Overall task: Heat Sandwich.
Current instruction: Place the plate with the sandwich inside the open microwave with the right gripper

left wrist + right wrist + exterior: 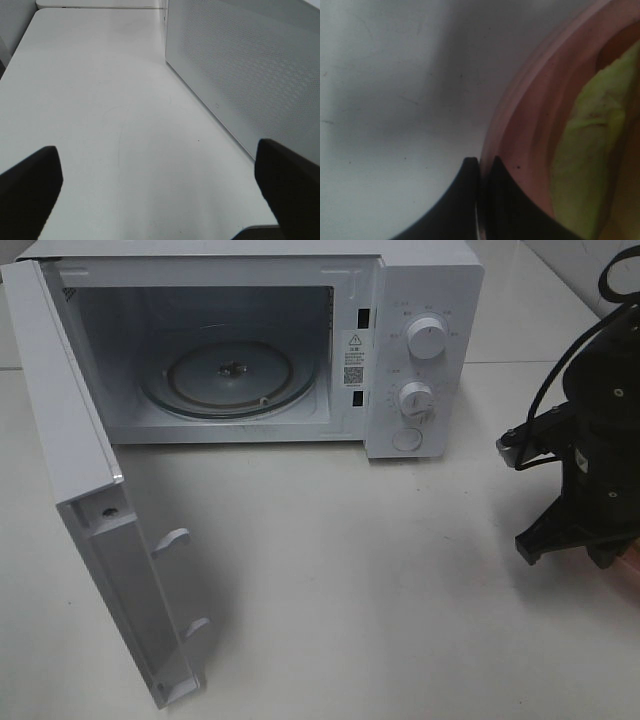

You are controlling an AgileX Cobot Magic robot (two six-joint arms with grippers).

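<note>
Across the pale table (400, 600), a white microwave (420, 280) is sitting with its door (75, 430) hanging wide open toward the left side, leaving the cavity and its glass turntable (230, 375) bare and waiting. The right arm is working at the right edge of the exterior view, well apart from the oven mouth, and its right claw (480, 162) is pinching shut on the rim of the pink plate (520, 120), jaws pressed together with the rim running into the thin seam between them. The left claw (159, 175) is hanging low over the table with its jaws spread fully and nothing between them, just beside the perforated outer face of the door. The sandwich (585, 145) is lying on that plate at the right of the table, only its yellow-green filling and a strip of brown crust showing in the right wrist view; the exterior view is barely catching a sliver of pink at its edge. The step in hand is looking like the pickup of the plate for loading. The next move is calling for a level lift so the sandwich is not sliding, then a carry leftward and into the cavity, clearing the front lip and centring the plate on the turntable.
</note>
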